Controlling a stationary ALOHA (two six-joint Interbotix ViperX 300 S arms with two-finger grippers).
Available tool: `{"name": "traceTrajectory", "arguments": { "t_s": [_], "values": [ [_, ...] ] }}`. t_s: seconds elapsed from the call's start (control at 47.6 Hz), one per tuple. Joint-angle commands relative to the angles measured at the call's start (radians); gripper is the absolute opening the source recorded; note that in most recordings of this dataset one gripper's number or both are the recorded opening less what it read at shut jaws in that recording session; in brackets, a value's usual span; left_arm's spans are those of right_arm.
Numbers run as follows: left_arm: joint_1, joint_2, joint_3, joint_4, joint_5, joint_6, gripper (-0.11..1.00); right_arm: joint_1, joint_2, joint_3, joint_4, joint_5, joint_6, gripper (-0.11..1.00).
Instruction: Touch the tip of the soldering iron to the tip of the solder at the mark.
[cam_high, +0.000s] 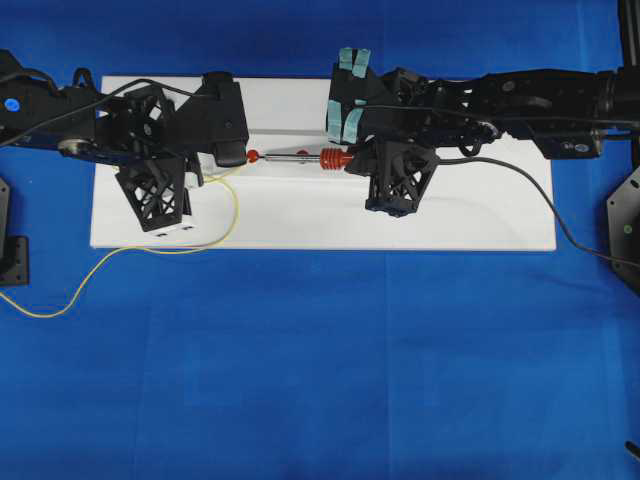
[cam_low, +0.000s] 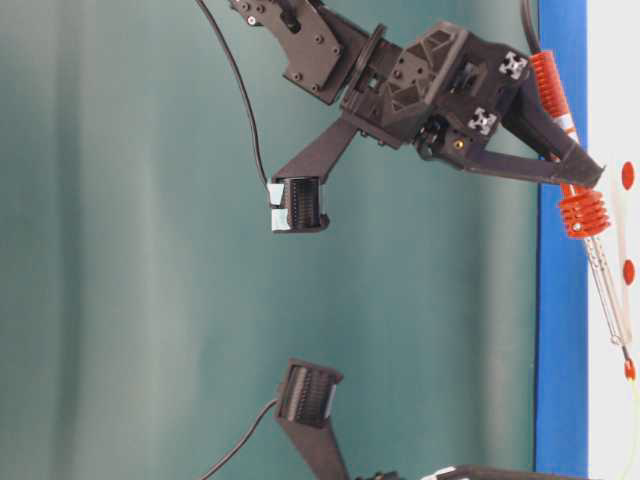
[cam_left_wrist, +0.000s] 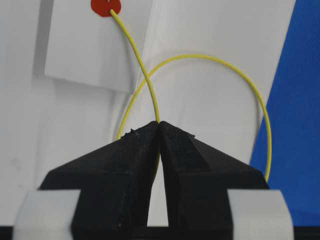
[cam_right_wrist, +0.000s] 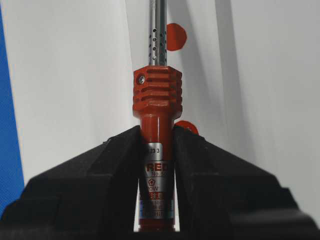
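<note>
The soldering iron (cam_high: 318, 158) lies nearly level over the white board (cam_high: 480, 215), its ribbed red-orange collar (cam_right_wrist: 156, 90) just ahead of the right gripper (cam_right_wrist: 156, 137), whose two black jaws are clamped tight on the red-orange handle with no gap to either side. Its silver shaft (cam_right_wrist: 159, 30) points toward the other arm, and from overhead its tip ends at a red mark (cam_high: 253, 156) on the board, close beside the left gripper (cam_left_wrist: 159, 125). Two more red dots (cam_right_wrist: 175, 36) sit on the board near the shaft; one is partly hidden behind the jaws. The solder (cam_left_wrist: 137, 50) is a thin yellow wire: the left gripper's jaws are pressed fully together on it, and a short length rises out of them to end on the red mark seen from the left wrist. Behind that, the wire bends in a wide loop over the board, then trails off the board's edge onto the blue cloth (cam_high: 320, 380), where it runs away to the left. Whether iron tip and solder tip actually touch I cannot tell from here. A thin black cord (cam_high: 560, 215) leaves the right arm and curves across the board's far end onto the cloth.
</note>
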Motion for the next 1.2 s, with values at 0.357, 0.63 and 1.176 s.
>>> {"name": "traceTrajectory", "arguments": {
  "t_s": [0.357, 0.63, 1.176],
  "values": [
    [0.000, -0.216, 0.043, 0.003, 0.064, -0.017, 0.03, -0.002, -0.011, -0.025, 0.000, -0.003, -0.002, 0.06],
    [-0.003, -0.224, 0.051, 0.003, 0.064, -0.034, 0.03, -0.002, -0.017, -0.021, -0.002, -0.005, -0.005, 0.06],
    [-0.003, -0.245, 0.071, 0.003, 0.057, -0.035, 0.03, -0.005, -0.308, 0.196, -0.014, -0.066, 0.005, 0.06]
  ]
}}
